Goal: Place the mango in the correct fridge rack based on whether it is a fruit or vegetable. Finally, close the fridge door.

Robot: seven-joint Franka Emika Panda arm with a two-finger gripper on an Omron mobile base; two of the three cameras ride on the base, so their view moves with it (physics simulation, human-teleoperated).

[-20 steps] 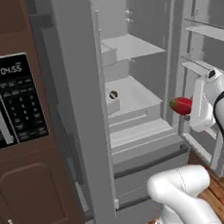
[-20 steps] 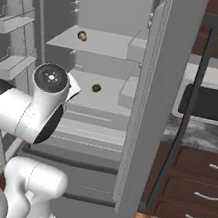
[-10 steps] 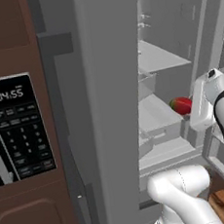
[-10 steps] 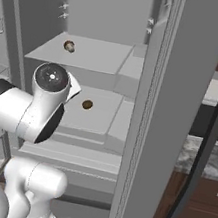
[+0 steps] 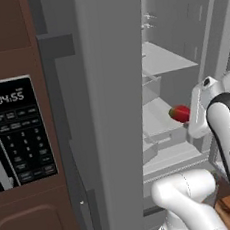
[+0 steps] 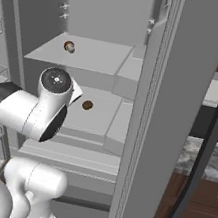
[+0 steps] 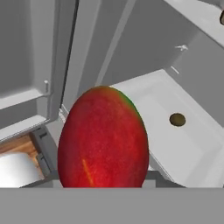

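One mango (image 7: 103,138), pinched at its lower end by the fingers, hangs before the open fridge's middle shelf (image 7: 183,144), which lies at two o'clock; it looks firm, smooth-skinned, likely slippery, best gripped across its middle.

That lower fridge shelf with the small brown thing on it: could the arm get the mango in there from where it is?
Probably yes. The gripper, shut on the mango, hangs at the open front of the fridge, and the lower shelf lies ahead with nothing between; the small brown thing sits off to one side.
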